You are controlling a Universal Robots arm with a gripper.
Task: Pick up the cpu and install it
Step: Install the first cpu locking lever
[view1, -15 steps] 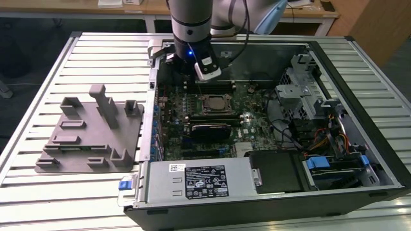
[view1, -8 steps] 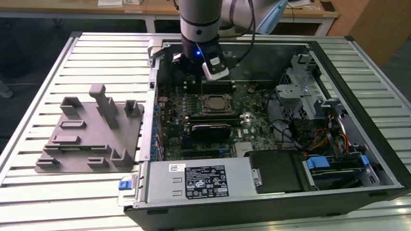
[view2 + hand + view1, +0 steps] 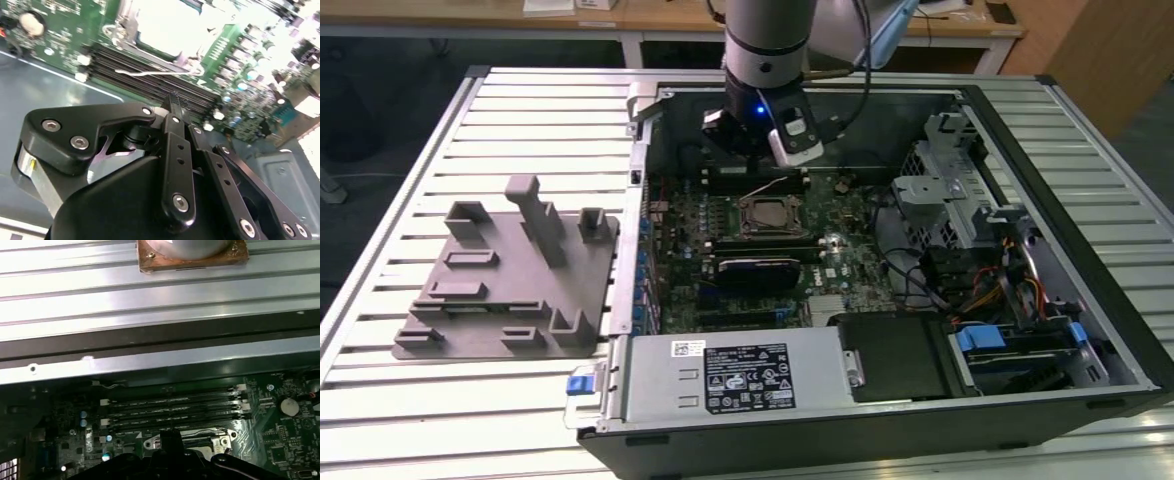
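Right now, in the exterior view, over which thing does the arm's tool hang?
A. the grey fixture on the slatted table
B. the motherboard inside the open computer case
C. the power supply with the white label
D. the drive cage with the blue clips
B. In the exterior view the tool hangs inside the open computer case, over the motherboard just behind the socket; the grey fixture stands apart at the exterior view's left.
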